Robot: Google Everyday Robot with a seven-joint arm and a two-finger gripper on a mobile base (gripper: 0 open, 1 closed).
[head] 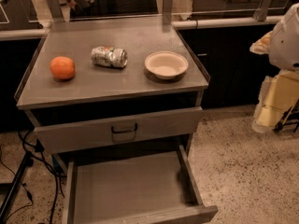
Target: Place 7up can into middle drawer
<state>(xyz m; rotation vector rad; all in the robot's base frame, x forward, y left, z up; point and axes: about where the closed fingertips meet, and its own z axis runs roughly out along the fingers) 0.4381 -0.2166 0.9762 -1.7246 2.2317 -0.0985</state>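
Lying on its side on the grey cabinet top [131, 36], the 7up can [109, 57] sits near the middle of that surface, its long axis running roughly left to right and its silvery skin showing faint green and red marks. An orange [62, 67] rests to its left, a little nearer the front edge and clearly apart from it. A shallow white bowl [166, 65] stands to its right, also apart, close to the right edge of the top.

Below the top, a grey drawer front [84, 134] with a dark curved handle [124, 129] stands slightly out from the cabinet. Under that, the middle drawer [126, 185] is pulled far out toward the near side, its flat grey floor showing between low grey side walls, with the right wall running out to the near right corner.

At the far right edge of the view, level with the cabinet top and well apart from the can, the gripper [268, 43] hangs beside a rounded white part of the arm [289, 36]; it is wide open, and it touches nothing on the cabinet.

Dark cables [23, 148] trail down at the left of the cabinet, and speckled flooring [243, 171] spreads out on the right
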